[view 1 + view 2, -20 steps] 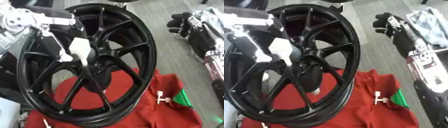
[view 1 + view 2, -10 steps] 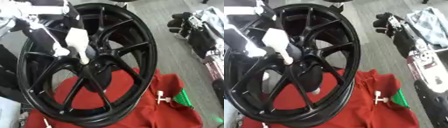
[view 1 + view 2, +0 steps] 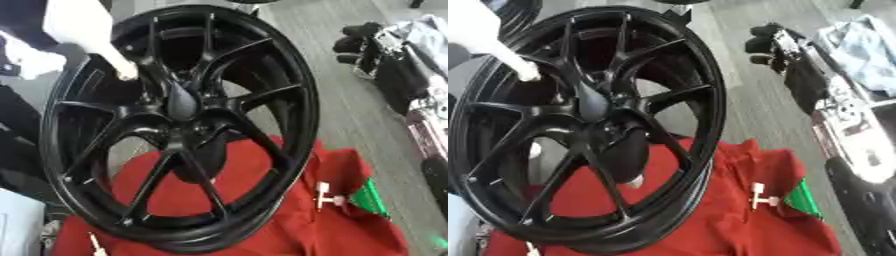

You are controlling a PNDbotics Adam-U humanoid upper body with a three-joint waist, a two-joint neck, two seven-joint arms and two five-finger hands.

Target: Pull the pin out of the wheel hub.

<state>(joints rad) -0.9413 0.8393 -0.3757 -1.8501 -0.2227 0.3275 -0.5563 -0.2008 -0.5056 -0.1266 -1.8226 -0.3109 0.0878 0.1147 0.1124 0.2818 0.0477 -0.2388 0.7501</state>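
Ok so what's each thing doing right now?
Wheel: lying face up.
Wheel hub: dark, nothing white in it.
White tapered thing: blurred, tip at the spokes, off the hub.
Red cloth: rumpled under the wheel.
White T-shaped piece: lying on the cloth.
Right hand: idle, away from the wheel.

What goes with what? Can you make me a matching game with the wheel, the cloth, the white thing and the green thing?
Things:
1. wheel
2. cloth
3. white T-shaped thing
4. green thing

Descriptions:
A. red, spread under the wheel
B. black, lying face up
C. at the cloth's right edge
D. lying on the cloth, right of the wheel

Pairs: 1-B, 2-A, 3-D, 4-C
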